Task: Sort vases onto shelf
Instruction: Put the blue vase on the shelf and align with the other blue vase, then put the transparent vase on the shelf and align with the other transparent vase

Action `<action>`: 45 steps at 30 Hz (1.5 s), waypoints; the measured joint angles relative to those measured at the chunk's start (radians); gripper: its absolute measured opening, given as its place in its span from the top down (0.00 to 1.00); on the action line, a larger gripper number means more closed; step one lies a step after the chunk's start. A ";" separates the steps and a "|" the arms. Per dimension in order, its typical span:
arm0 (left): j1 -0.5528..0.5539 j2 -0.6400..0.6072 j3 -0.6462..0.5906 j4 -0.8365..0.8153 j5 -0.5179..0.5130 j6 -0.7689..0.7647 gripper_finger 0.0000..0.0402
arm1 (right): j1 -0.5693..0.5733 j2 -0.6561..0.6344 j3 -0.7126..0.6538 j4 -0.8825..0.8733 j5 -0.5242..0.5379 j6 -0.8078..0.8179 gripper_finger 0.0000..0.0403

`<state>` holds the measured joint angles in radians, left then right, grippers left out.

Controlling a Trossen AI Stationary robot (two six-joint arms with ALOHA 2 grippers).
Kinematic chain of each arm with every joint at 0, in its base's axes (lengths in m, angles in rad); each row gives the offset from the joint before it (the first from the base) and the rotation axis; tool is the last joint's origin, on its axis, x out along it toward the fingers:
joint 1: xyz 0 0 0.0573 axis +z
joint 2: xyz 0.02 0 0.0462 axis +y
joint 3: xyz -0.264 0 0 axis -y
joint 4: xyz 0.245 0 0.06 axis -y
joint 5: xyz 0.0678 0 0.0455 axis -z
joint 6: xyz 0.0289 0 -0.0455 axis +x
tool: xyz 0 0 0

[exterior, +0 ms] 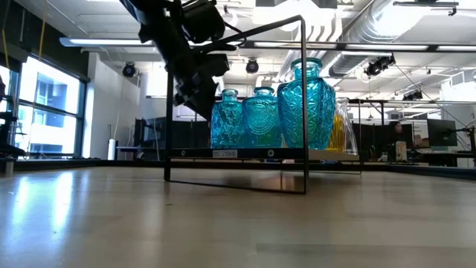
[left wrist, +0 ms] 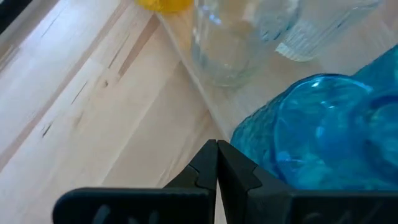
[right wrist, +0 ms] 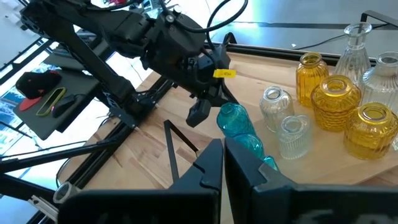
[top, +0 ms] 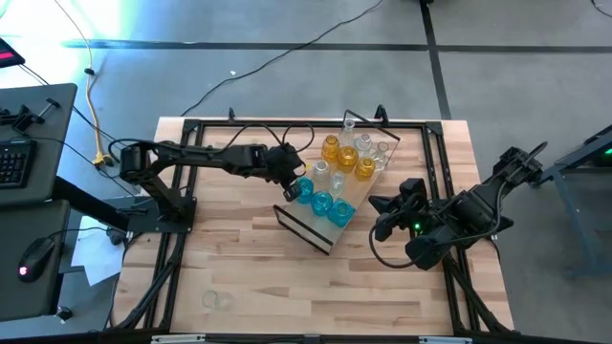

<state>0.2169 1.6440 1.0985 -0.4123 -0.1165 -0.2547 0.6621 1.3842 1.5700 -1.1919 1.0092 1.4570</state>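
Left gripper [top: 291, 182]: fingers [left wrist: 214, 163] pressed together, nothing pinched; sits just beside the end teal vase [top: 304, 189], at the shelf's long edge. Contact with the vase: cannot tell.
Why there: closed tips next to the glass look suited to nudging the vase into line or backing off after placing it; judgement only.
Right gripper [top: 380, 216]: waiting off the shelf's other long side, near but apart from the vases; fingers [right wrist: 217, 163] pressed together, holding nothing. Likely parked to keep clear of the left arm.
Shelf [top: 311, 229]: light-wood board with black wire end frames, lying diagonally mid-table, between the two grippers.
Teal vases [exterior: 303, 104]: row of three on the shelf end nearest the left gripper, upright, close together.
Amber vases [top: 347, 156]: three grouped farther along the shelf, beyond the teal row from the left gripper.
Clear vases [top: 321, 172]: several among and past the amber ones; one tall clear bottle [right wrist: 356, 42] at the far end.
Grouping: colours kept in clusters, consistent with sorting by colour.
Stray clear vase [top: 212, 299]: looks like one on the table, well apart from both grippers, not yet shelved; hard to confirm.
Progress: most vases on the shelf; near the end, by judgement.
Risk: teal vases packed tight, a push could tip a neighbour.
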 joint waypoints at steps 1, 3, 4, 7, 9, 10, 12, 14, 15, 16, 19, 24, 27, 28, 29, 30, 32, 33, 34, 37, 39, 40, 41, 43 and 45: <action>0.000 0.000 0.000 0.006 0.007 0.005 1.00 | 0.000 0.000 0.000 0.000 0.000 0.000 1.00; 0.000 0.000 0.000 0.012 0.036 0.005 1.00 | 0.000 0.000 0.000 0.000 0.000 0.000 1.00; 0.000 0.000 0.000 0.016 0.050 0.005 1.00 | 0.000 0.000 0.000 0.000 0.000 0.000 1.00; 0.000 0.000 0.000 0.015 0.074 0.005 1.00 | 0.000 0.000 0.000 0.000 -0.001 0.000 1.00; 0.000 0.000 0.000 0.015 0.090 0.005 1.00 | 0.000 0.000 0.000 0.000 -0.001 0.000 1.00; 0.000 0.000 0.000 0.015 0.099 0.005 1.00 | 0.000 0.000 0.000 0.000 -0.001 0.000 1.00; -0.001 0.000 0.000 0.015 0.118 0.002 1.00 | 0.000 0.000 0.000 0.001 -0.003 0.000 1.00; -0.001 0.000 0.000 0.014 0.132 -0.002 1.00 | 0.000 0.000 0.000 0.004 -0.004 0.000 1.00; -0.003 0.000 0.000 0.014 0.135 -0.003 1.00 | 0.000 0.000 0.000 0.004 -0.004 0.000 1.00; -0.005 0.000 0.000 0.014 0.135 -0.003 1.00 | 0.000 0.000 0.000 0.004 -0.004 0.000 1.00; -0.010 0.000 0.000 0.013 0.136 -0.003 1.00 | 0.000 0.000 0.000 0.004 -0.004 0.000 1.00; -0.018 -0.003 0.000 -0.005 0.130 -0.013 1.00 | 0.000 0.000 0.000 0.007 -0.004 0.000 1.00; -0.014 -0.037 0.000 -0.028 0.051 -0.012 1.00 | 0.000 0.000 0.000 0.008 -0.007 0.000 1.00; -0.008 -0.058 0.000 -0.038 0.021 -0.002 1.00 | 0.000 0.000 0.000 0.008 -0.010 0.000 1.00; -0.002 -0.082 0.000 -0.040 -0.008 0.006 1.00 | 0.000 0.000 0.000 0.008 -0.011 0.000 1.00; 0.005 -0.107 0.000 -0.039 -0.026 0.012 1.00 | 0.000 0.000 0.000 0.008 -0.011 0.000 1.00; 0.022 -0.168 0.000 -0.056 -0.036 0.013 1.00 | 0.000 0.000 0.000 0.008 -0.012 0.000 1.00; 0.027 -0.200 0.000 -0.059 -0.031 0.012 1.00 | 0.000 0.000 0.000 0.008 -0.011 -0.001 1.00; 0.031 -0.238 0.000 -0.070 -0.023 0.011 1.00 | 0.000 0.000 0.000 0.008 -0.012 -0.003 1.00; 0.018 -0.361 0.000 -0.123 0.015 -0.011 1.00 | 0.000 0.000 0.000 0.005 -0.015 -0.009 1.00; -0.013 -0.446 0.000 -0.152 0.064 -0.027 1.00 | 0.000 0.000 0.000 0.005 -0.025 -0.021 1.00; -0.034 -0.489 0.000 -0.173 0.092 -0.031 1.00 | 0.000 0.000 0.000 0.005 -0.032 -0.026 1.00; -0.061 -0.531 0.000 -0.187 0.117 -0.032 1.00 | 0.000 0.000 0.000 0.005 -0.040 -0.033 1.00; -0.133 -0.615 0.000 -0.215 0.138 -0.064 1.00 | -0.001 0.000 0.000 0.004 -0.043 -0.044 1.00; -0.218 -0.687 0.000 -0.233 0.135 -0.128 1.00 | -0.001 0.000 0.000 0.000 -0.043 -0.045 1.00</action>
<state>-0.0015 0.9575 1.0985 -0.6453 0.0187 -0.3825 0.6609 1.3843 1.5699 -1.1916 0.9667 1.4117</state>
